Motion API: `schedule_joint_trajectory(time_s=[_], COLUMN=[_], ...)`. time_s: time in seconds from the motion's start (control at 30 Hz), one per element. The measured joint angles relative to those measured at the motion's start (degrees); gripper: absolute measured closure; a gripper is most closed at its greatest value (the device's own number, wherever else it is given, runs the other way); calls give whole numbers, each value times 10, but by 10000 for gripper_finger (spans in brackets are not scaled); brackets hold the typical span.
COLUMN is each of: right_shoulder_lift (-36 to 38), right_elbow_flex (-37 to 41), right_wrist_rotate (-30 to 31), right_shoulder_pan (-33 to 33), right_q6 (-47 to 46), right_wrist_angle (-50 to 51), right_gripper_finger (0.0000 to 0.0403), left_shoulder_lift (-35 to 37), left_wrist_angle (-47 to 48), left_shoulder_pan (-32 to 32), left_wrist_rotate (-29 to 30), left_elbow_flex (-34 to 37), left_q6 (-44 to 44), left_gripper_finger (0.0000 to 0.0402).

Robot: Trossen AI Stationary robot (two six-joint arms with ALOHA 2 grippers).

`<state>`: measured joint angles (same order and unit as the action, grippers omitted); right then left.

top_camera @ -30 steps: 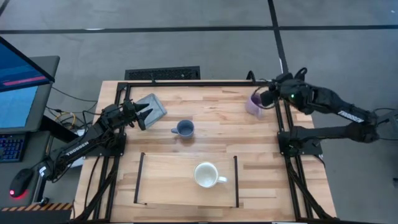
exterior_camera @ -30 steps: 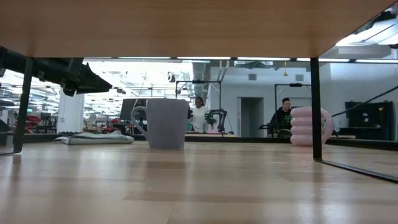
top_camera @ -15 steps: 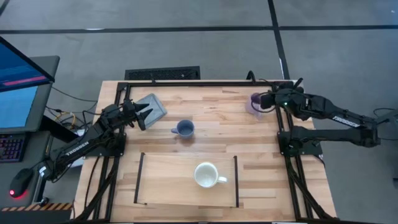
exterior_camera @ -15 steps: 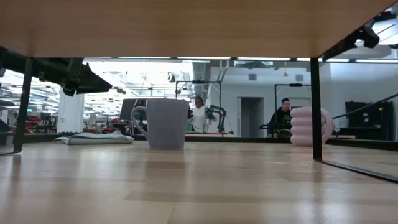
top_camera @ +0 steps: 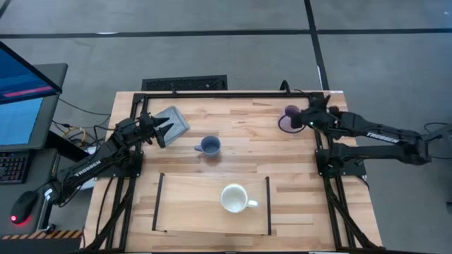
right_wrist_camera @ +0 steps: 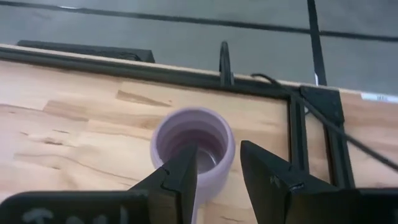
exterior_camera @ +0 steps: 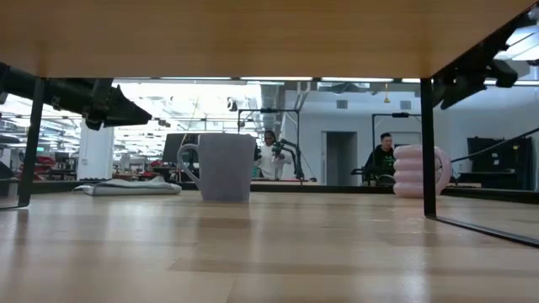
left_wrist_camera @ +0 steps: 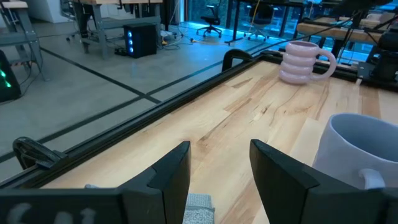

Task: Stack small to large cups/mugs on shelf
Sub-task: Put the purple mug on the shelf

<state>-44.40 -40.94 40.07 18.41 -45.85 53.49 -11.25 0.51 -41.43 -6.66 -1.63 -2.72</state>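
Right end effector just above lilac mug.

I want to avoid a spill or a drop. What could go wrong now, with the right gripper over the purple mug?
The open right gripper is just above the lilac mug, which stands near the table's back edge; a skewed close might tip or push it. The white mug already sits on the shelf, so a mug carried there could bump it.

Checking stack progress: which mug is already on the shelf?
The wide white mug, standing on the light-wood shelf; the small blue mug and ribbed lilac mug stand on the tabletop.
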Motion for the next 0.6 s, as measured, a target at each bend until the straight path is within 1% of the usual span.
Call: schedule_joint_trajectory(time_s=[0.1,0.27,0.6], right_shoulder_lift=[-7,-25,-85], right_elbow_flex=[13,21,21], right_wrist_rotate=[-21,-56,-57], right_shoulder_pan=[0,-1,0], right_q6=[-21,-26,-57], right_wrist_angle=[0,2,0], right_gripper_finger=[257,257,257], left_shoulder_lift=[0,0,0], left_wrist_angle=[0,0,0], left_shoulder_pan=[0,0,0], left_wrist_rotate=[0,0,0], left_elbow_flex=[0,0,0], left_q6=[0,0,0], left_gripper_finger=[246,246,246])
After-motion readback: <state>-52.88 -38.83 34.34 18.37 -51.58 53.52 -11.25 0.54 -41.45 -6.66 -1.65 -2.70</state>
